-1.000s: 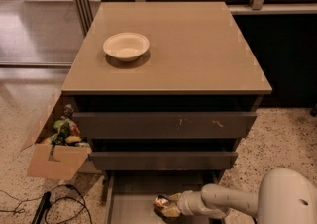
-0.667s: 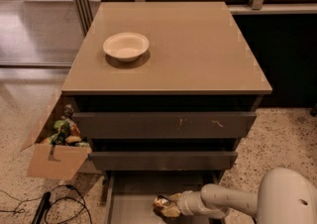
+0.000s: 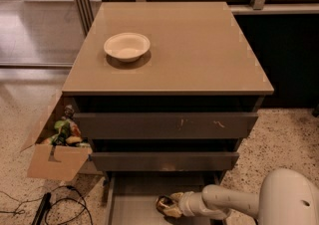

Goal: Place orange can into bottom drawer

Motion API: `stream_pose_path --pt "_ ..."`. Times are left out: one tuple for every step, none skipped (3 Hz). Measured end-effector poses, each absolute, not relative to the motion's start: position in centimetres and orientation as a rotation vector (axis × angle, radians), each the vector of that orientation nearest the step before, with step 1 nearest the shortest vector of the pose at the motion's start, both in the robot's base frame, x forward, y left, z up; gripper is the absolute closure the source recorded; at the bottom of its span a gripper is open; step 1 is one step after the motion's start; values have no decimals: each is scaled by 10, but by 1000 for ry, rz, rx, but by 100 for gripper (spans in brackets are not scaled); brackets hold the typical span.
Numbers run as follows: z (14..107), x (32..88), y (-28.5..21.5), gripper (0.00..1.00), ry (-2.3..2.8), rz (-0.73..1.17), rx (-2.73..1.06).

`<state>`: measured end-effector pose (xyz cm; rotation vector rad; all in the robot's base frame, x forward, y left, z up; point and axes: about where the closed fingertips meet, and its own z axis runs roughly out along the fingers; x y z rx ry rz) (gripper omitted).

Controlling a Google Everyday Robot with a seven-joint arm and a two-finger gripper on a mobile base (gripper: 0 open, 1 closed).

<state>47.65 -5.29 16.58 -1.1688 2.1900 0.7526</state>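
The bottom drawer [image 3: 134, 201] is pulled out under the grey-brown cabinet, a shallow grey tray at the frame's lower edge. The orange can [image 3: 162, 205] lies low inside it, right of the drawer's middle. My gripper [image 3: 169, 206] reaches in from the right on a white arm and is opening around the can, just above or on the drawer floor; I cannot tell which. The two upper drawers [image 3: 164, 125] are shut.
A white bowl [image 3: 126, 46] sits on the cabinet top at the left. A cardboard box [image 3: 56, 157] of packets stands on the floor left of the cabinet. Black cables [image 3: 55, 206] lie on the floor at lower left. My white arm housing [image 3: 289, 199] fills the lower right.
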Motion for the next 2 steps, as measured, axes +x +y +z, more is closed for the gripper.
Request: stream_pose_path --pt "166 476 -53 0 2190 753 -1169" --pt "166 476 -53 0 2190 753 -1169"
